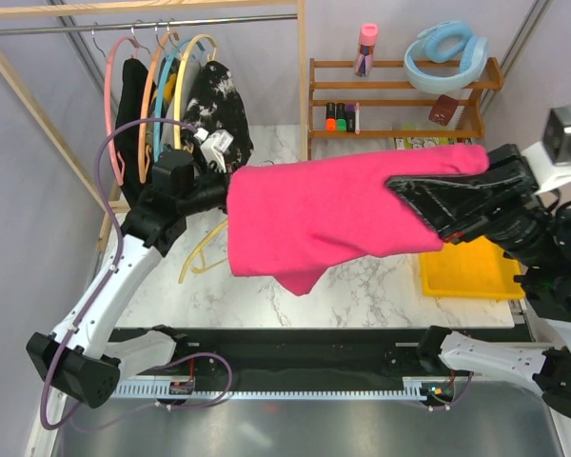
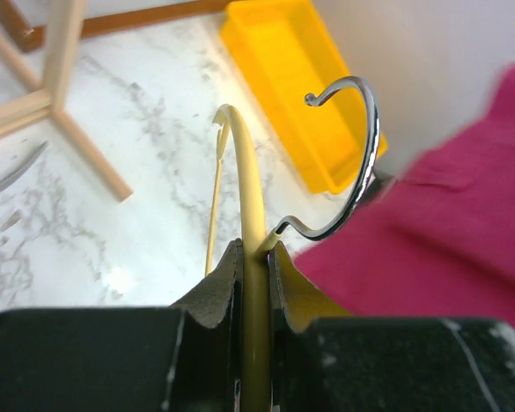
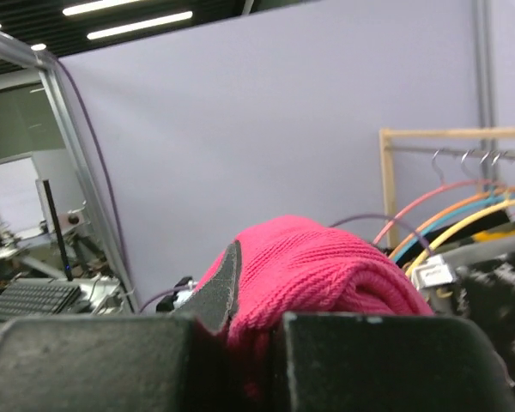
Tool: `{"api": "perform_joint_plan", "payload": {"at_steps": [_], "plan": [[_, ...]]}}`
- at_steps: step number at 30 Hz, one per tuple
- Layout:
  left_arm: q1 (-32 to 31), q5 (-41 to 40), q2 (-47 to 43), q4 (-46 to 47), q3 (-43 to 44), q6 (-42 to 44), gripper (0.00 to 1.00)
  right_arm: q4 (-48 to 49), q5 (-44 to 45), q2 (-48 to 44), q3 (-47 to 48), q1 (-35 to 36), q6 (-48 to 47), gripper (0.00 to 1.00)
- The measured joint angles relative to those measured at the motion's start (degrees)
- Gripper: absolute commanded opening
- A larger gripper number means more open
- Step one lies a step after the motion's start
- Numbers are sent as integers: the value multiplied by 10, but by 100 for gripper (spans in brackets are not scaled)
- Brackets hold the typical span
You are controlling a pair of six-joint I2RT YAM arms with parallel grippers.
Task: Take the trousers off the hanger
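Observation:
The magenta-pink trousers (image 1: 333,214) hang stretched in the air between the two arms, one corner drooping toward the marble table. My left gripper (image 1: 212,195) is shut on the pale-yellow hanger (image 1: 204,253), whose arch curves down below it. In the left wrist view the hanger's yellow bar (image 2: 251,197) runs straight between the pads of the left gripper (image 2: 256,251), its metal hook (image 2: 363,163) bends right, and the trousers (image 2: 451,236) lie beside it. My right gripper (image 1: 436,203) is shut on the trousers' right end. In the right wrist view, the knit fabric (image 3: 326,266) bulges up between that gripper's two fingers.
A wooden rack at the back left carries pink (image 1: 112,95), orange and blue hangers, a black garment and a black-and-white mottled garment (image 1: 214,105). A wooden shelf (image 1: 400,86) with bottles and a blue ring stands at the back right. A yellow tray (image 1: 466,271) sits under the right arm.

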Motion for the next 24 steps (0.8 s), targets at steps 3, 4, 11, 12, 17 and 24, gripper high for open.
{"api": "perform_joint_plan", "payload": {"at_steps": [3,4,11,12,17,24], "plan": [[1,-33,3,-23,-3,15,2,-10,30,-2,26,0,-20,0],[1,-40,3,-28,-3,20,2,-19,49,-3,34,0,-30,0],[1,-83,-12,-55,-3,49,2,-114,299,-51,-22,1,-98,0],[1,-90,-18,-61,-2,52,2,-124,329,-61,-39,1,-102,0],[1,-101,-54,-80,6,64,2,-177,487,-100,-135,1,-122,0],[1,-100,-87,-92,36,64,2,-209,605,-109,-174,1,-165,0]]}}
